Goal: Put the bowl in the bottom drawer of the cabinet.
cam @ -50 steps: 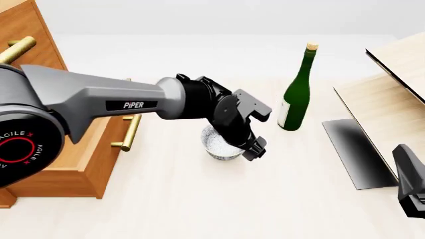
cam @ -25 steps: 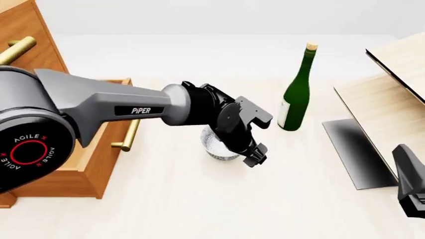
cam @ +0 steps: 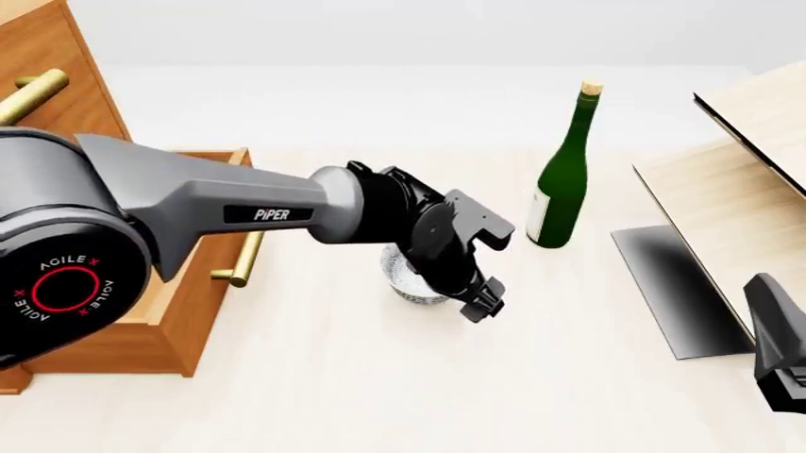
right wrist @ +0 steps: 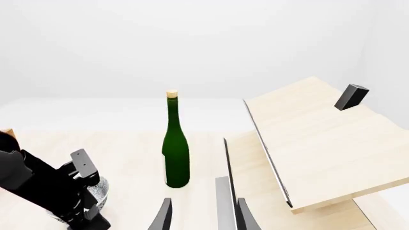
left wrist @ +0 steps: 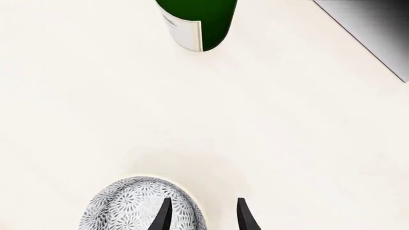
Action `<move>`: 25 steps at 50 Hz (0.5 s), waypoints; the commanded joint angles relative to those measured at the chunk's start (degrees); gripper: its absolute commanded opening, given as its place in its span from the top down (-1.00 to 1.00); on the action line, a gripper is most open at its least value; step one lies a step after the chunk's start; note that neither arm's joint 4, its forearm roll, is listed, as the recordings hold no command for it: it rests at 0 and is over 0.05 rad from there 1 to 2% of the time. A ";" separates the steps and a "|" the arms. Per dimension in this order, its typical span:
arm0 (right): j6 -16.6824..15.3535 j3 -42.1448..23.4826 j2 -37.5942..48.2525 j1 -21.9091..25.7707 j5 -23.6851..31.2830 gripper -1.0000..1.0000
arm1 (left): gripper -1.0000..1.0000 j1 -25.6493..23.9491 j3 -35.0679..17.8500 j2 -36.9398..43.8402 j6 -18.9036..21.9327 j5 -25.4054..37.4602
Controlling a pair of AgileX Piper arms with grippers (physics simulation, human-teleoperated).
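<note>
The small white speckled bowl (cam: 406, 276) (left wrist: 131, 207) stands on the table just right of the cabinet's (cam: 51, 66) bottom drawer (cam: 176, 302), which is pulled out with its brass handle (cam: 244, 251) facing the bowl. My left gripper (cam: 475, 300) (left wrist: 203, 218) is open and down at the bowl's right side. One finger (left wrist: 164, 216) lies over the bowl and the other (left wrist: 245, 216) outside it, so the rim sits between them. Most of the bowl is hidden behind the wrist in the front view. My right gripper (right wrist: 203, 215) (cam: 775, 351) is open at the right edge, holding nothing.
A green bottle (cam: 563, 179) (right wrist: 176, 153) stands upright behind and right of the bowl. Pale wooden furniture with a black panel (cam: 674, 288) fills the right side. Upper drawer handles (cam: 32, 94) stick out of the cabinet above the open drawer.
My left gripper has dropped slightly beside the bowl and edged a little left. The bowl and the right arm have stayed where they were.
</note>
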 commanded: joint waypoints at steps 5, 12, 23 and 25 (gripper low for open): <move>-0.01 0.00 0.00 0.00 0.00 -1.00 | 1.00 0.69 0.42 0.15 1.15 -0.46; 0.00 0.00 -0.01 0.00 -0.01 -1.00 | 1.00 0.52 1.08 -0.25 1.15 -0.90; -0.01 0.00 0.01 0.00 0.00 -1.00 | 1.00 1.15 3.45 -3.12 3.19 -3.43; 0.00 0.00 0.00 0.01 0.00 -1.00 | 1.00 0.47 4.11 -4.02 2.81 -3.79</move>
